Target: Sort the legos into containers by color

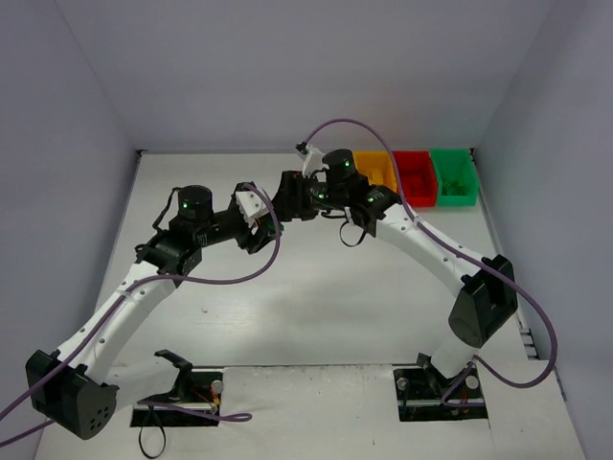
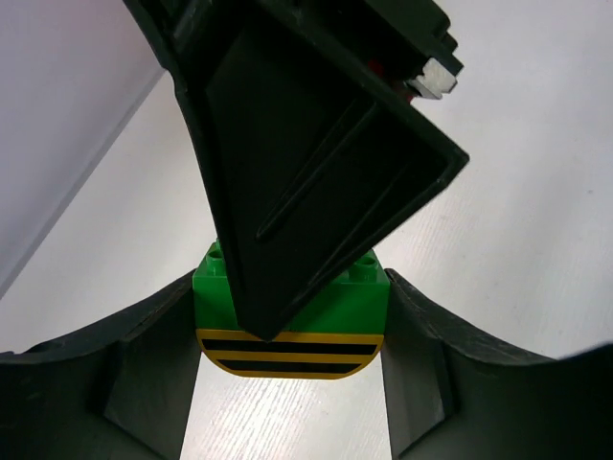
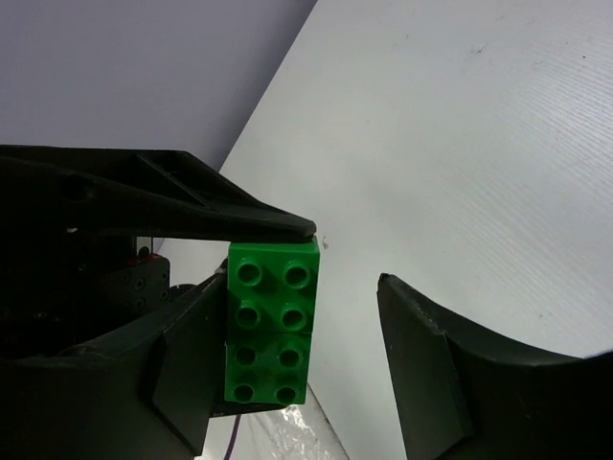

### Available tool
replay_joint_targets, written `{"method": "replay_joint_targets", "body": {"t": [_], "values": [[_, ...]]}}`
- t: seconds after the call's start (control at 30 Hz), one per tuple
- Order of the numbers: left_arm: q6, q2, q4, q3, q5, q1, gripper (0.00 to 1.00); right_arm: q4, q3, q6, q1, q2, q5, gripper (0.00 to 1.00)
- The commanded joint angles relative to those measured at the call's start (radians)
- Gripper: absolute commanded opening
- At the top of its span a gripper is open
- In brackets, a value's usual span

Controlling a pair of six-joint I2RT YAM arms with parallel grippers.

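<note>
Presently the green lego (image 2: 347, 299) is off the table (image 1: 316, 307), held in the air between both arms where they meet over the far middle of the work surface. Left wrist view: the left gripper (image 2: 289, 326) is clamped on it, one finger pressed to each side of the brick. A yellow-and-black striped piece (image 2: 289, 353) with a curved lower edge sits directly against the green; I cannot tell whether it is a separate brick. Right wrist view: the lego shows eight studs in two columns with a faint seam across the middle. The right gripper (image 3: 316, 316) has its jaws apart around the brick, one finger flush against the brick's side and the other well clear of it, with bare table showing in the gap. One finger (image 3: 172, 201) of the left gripper lies along the brick's upper edge in that view. In the left wrist view, a finger (image 2: 316, 172) of the right gripper comes down across the green face. In the top view the brick is mostly hidden by the two wrists. The containers stand in a row at the far right corner of the table, touching: yellow-orange bin (image 1: 375, 171), red bin (image 1: 416, 177), green bin (image 1: 453, 175). All three are well apart from the held lego. Their contents are too small to read.
</note>
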Motion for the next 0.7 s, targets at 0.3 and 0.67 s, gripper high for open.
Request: {"method": "replay_joint_targets", "body": {"t": [0.3,0.67], "values": [[-0.011,-0.042,0.050,0.000,0.014,-0.017,0.26,0.063,0.049,-0.017,0.028,-0.026,0.029,0.01],[-0.002,-0.043,0.046,-0.040,-0.033,-0.016,0.74,0.063,0.043,-0.013,0.029,-0.047,-0.011,0.00]]}}
